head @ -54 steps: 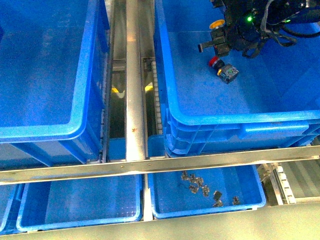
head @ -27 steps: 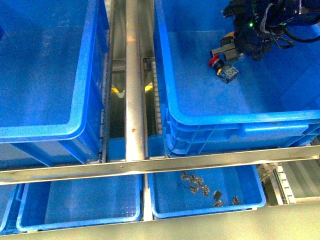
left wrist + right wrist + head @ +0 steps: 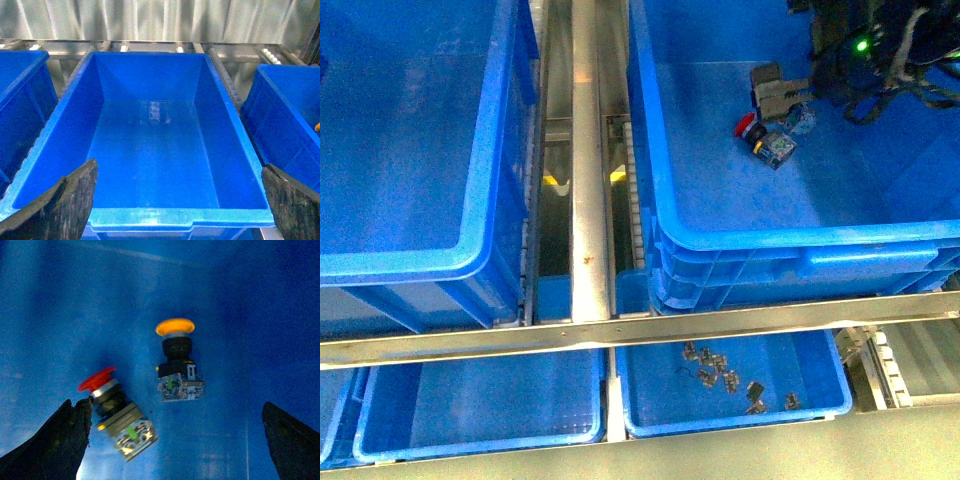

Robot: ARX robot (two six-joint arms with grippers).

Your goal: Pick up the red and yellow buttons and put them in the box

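This is looking like a factory or warehouse sorting station, not a home or office. 2 large blue crates are sitting side by side on metal framing, with a steel rail running between them and roller tracks showing along its side. Below, shallower blue trays are lining a lower shelf, one holding a scatter of small metal parts. Behind the crates, corrugated sheet-metal walling is closing off the space, and industrial pushbutton switches are lying loose in one crate.
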